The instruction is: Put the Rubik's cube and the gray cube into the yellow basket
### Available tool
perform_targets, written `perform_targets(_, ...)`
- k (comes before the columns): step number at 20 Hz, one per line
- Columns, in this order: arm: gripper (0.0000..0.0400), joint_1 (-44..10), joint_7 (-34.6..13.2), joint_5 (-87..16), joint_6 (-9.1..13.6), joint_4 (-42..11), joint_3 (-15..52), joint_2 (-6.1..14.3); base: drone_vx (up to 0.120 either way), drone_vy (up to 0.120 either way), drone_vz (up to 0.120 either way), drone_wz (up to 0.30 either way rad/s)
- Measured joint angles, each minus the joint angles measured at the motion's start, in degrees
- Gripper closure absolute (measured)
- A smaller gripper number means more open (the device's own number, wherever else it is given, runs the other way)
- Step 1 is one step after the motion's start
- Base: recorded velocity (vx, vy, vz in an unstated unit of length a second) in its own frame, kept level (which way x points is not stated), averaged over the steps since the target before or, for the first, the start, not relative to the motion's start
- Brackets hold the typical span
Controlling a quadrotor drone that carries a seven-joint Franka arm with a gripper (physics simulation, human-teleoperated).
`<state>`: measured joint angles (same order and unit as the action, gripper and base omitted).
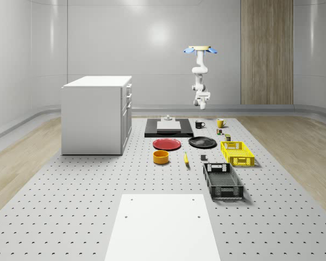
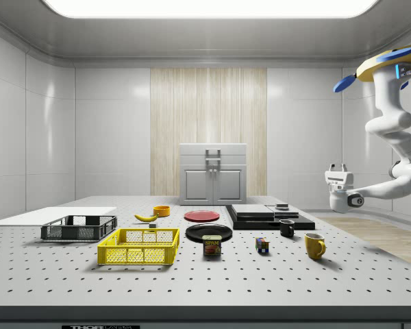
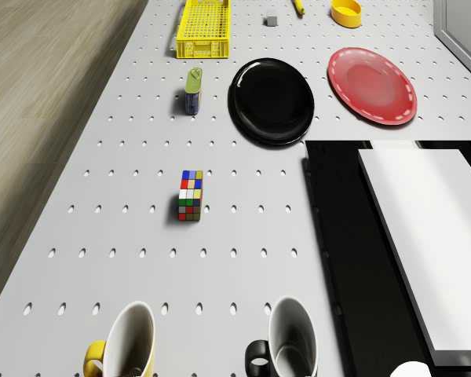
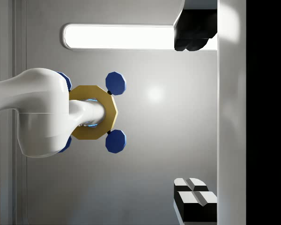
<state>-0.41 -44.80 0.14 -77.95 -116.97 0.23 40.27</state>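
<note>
Above the worktop's point(image 1: 70, 217) far end, as the whole-scene view has it, the drone point(image 1: 200, 50) hovers high in the air near the two mugs, touching nothing. Its arm hangs down and bends, and the claw point(image 1: 201, 104) ends well above the worktop. In the side view the claw point(image 2: 338, 166) points upward. The wrist view looks past it to the drone's underside point(image 4: 91, 112), and there the two fingers point(image 4: 193, 44) stand wide apart with nothing between them.

The Rubik's cube point(image 3: 190, 195) sits alone on the worktop, between a can point(image 3: 193, 90) and the yellow mug point(image 3: 129, 345), with the black mug point(image 3: 290, 342) near that one. It is well apart from the yellow basket point(image 3: 203, 53), which lies beyond the can.

The gray cube point(image 1: 203, 157) rests on the worktop just beside the basket point(image 1: 233, 144), on its whole-scene left, between a banana point(image 1: 186, 159) and the basket, and close to a black basket point(image 1: 223, 187). Both cubes are outside the yellow one.

A black plate point(image 3: 271, 100) and a red plate point(image 3: 373, 85) lie side by side near the can.
</note>
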Motion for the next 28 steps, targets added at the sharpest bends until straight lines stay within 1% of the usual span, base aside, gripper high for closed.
perform_targets(19, 0.0000, -0.1, 0.0, -0.2, -0.7, -0.3, 0.2, 0.5, 0.120, 0.120, 0.000, 0.000)
perform_targets(28, 0.0000, -0.3, -0.1, -0.9, -1.0, -0.5, 0.7, 0.7, 0.120, 0.004, 0.000, 0.000)
